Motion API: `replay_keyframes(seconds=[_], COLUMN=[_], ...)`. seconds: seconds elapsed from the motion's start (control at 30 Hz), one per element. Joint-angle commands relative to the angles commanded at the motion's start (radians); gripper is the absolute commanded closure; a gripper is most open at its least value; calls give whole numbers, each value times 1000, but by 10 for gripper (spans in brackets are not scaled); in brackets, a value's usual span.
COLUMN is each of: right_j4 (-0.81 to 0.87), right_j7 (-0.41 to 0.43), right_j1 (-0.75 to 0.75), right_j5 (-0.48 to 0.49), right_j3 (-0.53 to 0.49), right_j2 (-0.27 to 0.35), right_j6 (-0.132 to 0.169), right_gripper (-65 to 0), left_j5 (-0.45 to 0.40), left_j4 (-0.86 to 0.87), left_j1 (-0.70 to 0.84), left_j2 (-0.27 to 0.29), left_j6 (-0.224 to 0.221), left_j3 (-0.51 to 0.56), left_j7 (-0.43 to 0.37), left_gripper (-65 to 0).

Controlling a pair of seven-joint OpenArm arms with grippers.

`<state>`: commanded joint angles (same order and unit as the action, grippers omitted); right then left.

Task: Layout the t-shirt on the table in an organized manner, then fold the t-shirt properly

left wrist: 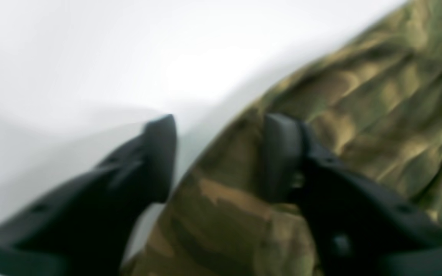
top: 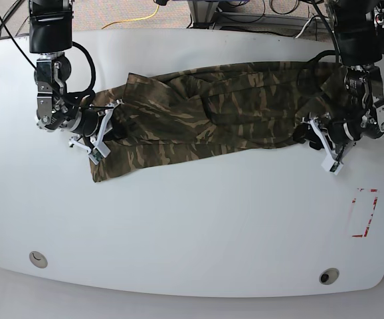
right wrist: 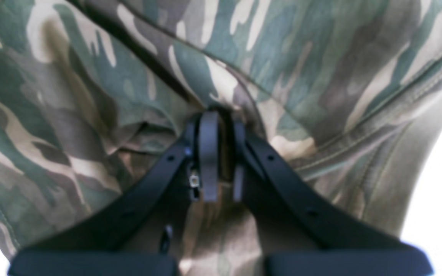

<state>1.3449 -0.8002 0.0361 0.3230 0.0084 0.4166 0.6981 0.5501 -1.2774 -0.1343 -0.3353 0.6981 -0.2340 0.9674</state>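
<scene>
Camouflage t-shirt [top: 212,116] stretched in a long crumpled band across the far half of the white bench [top: 198,226], long axis running from one hand to the other. Not yet flat: folds and ridges along the whole length, the lower edge slanting, one corner drooping toward the near side beside the right hand.

Right hand [top: 102,133], at the left of the base view, closed narrow on a bunch of the cloth. In the right wrist view [right wrist: 221,126], fingers nearly together with a pinch of camouflage fabric between them, cloth filling almost the whole frame ahead and to both sides.

Left hand [top: 311,133], at the right of the base view, set at the opposite end of the shirt. In the left wrist view [left wrist: 221,153], fingers wide apart, one finger [left wrist: 159,153] over bare bench, the other over the cloth, the shirt's edge passing through the gap. View blurred; contact with the fabric impossible to confirm. Nothing gripped there, by the look of it.

Shirt lying to the inner side of each hand, reaching inward toward the other one. Both hands about equally near their own ends. Likely stage: spreading out, folding not begun. Next move probably turning on closing the left hand over that edge, then drawing the two ends apart along the long axis.

No containers in view. Red tape rectangle [top: 363,212] well apart from the left hand, on its near side; two round holes [top: 38,259] by the near edge.
</scene>
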Motion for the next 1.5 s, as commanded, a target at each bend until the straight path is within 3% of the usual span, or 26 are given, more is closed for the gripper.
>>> replay_keyframes(seconds=[0.13,0.33,0.57,0.97,1.23,1.3,1.5], right_j4=[0,0,0,0,0,0,0], right_j7=[0,0,0,0,0,0,0], right_j1=[0,0,0,0,0,0,0], right_j5=[0,0,0,0,0,0,0], right_j3=[0,-2,-2,-2,-3,-3,-3], right_j2=[0,0,0,0,0,0,0], right_j6=[0,0,0,0,0,0,0], right_gripper=[-48,-48,-48,-48,-48,-48,-48], left_j5=[3,5,5,5,0,0,0], left_j4=[0,-20,-170,-384,-402,-390,-344], left_j1=[21,23,71,126,147,144,140], left_j2=[-15,-20,-20,-18,-20,-20,-17], left_j6=[0,0,0,0,0,0,0], left_j3=[0,-2,-38,-52,-52,-52,-137], left_j7=[0,0,6,129,127,126,123], left_gripper=[-107,-107,-107,-107,-111,-135,-410])
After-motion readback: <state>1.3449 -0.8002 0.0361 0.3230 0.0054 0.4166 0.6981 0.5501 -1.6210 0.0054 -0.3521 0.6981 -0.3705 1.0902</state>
